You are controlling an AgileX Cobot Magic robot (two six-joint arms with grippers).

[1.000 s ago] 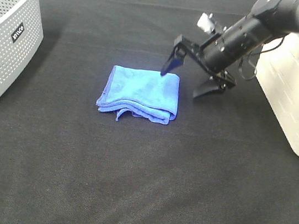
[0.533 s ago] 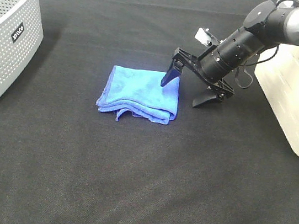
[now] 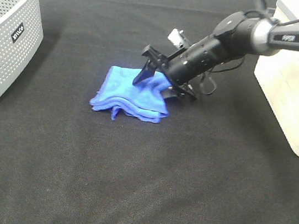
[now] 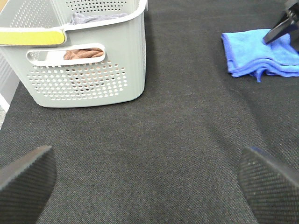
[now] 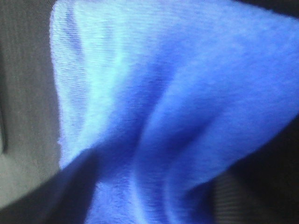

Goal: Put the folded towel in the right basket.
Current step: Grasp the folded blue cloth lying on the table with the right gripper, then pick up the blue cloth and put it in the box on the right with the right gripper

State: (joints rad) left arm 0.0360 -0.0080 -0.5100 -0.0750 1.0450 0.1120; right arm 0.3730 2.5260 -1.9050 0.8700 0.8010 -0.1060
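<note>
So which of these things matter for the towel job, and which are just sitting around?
In the job: blue folded towel; white right basket; right gripper, open at the towel's edge.
Lying about: grey perforated left basket; brown cloth inside it; left gripper, open, idle.

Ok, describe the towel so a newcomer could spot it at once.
On the black cloth-covered table, look between the grey perforated plastic basket and the white basket. The folded blue towel lies there, the only blue item, with the right arm's black hand over its edge.
</note>
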